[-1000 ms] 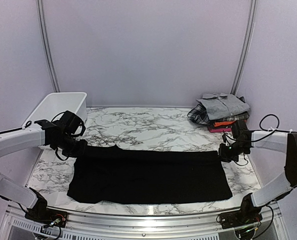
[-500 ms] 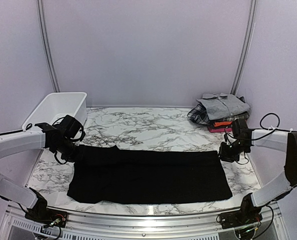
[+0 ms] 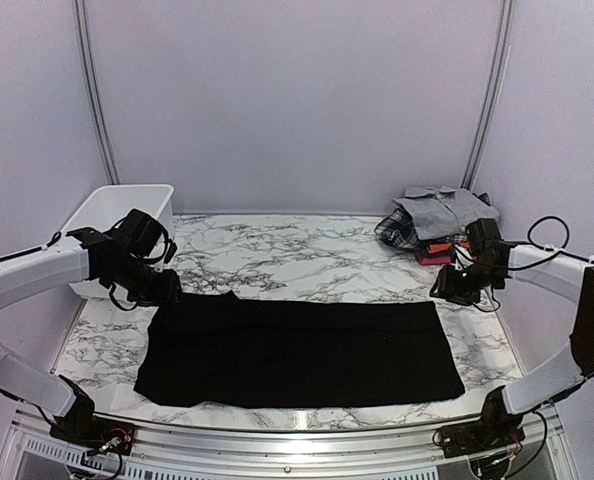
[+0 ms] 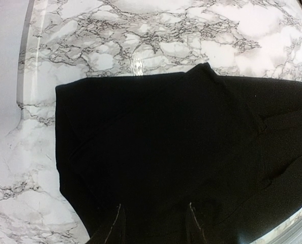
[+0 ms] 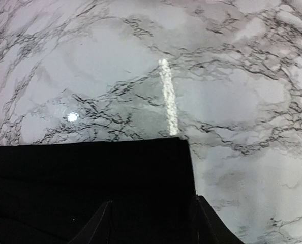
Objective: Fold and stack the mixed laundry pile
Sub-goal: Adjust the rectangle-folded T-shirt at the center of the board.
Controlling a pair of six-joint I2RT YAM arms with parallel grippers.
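The black cloth (image 3: 297, 350) lies flat on the counter (image 3: 307, 255). Its far-left corner lies just ahead of the left claw (image 4: 153, 230). Its far-right corner lies just ahead of the right claw (image 5: 152, 223). Both claws are open and empty. Compared with 0.5 s ago, both claws have shifted away from the near edge; the cloth is unmoved.
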